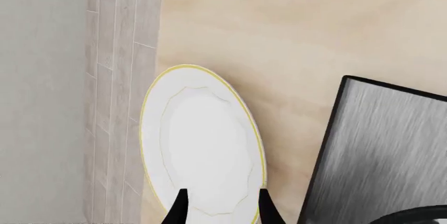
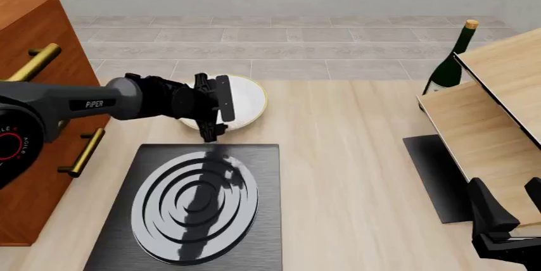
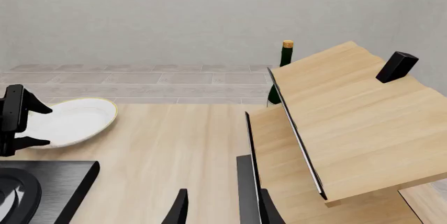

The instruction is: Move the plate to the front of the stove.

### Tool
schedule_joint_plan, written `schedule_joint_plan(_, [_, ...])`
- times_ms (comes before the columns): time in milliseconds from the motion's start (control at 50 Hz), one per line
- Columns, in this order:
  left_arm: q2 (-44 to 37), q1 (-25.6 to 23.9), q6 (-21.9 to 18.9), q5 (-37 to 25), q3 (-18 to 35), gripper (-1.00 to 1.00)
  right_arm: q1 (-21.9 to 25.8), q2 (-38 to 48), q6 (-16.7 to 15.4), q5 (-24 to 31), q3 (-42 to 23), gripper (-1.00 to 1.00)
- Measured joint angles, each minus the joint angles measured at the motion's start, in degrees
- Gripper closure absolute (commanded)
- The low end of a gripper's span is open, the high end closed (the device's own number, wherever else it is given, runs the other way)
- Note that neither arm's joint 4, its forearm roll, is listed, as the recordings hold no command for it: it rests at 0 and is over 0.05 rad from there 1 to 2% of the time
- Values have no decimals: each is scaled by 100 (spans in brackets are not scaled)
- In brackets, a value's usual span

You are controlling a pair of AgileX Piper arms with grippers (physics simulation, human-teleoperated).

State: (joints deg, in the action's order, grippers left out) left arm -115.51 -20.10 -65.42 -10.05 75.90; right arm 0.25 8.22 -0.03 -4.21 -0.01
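The white plate (image 2: 245, 99) with its gold rim lies flat on the table just behind the stove (image 2: 199, 201), a black slab with a ringed burner. My left gripper (image 2: 218, 109) hovers over the plate's left edge, open, with nothing held. In the left wrist view its two fingertips (image 1: 179, 205) stand apart over the near part of the plate (image 1: 202, 140), and the stove's corner (image 1: 384, 150) lies beside it. From the right wrist view, the left gripper (image 3: 35, 124) straddles the plate's rim (image 3: 77, 119). My right gripper (image 2: 507, 198) is open and empty at the near right.
A wooden cabinet (image 2: 34, 94) with brass handles stands at the left. At the right, a tilted wooden shelf unit (image 2: 490, 113) rests over a plain black mat (image 2: 435, 176), with a green wine bottle (image 2: 448, 62) behind it. Light table surface lies between stove and mat.
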Motion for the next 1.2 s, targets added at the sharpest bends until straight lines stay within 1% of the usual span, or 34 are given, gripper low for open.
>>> schedule_joint_plan(1200, [857,295,-124,-130,-234,-100,0,-2,0,1,0,-100])
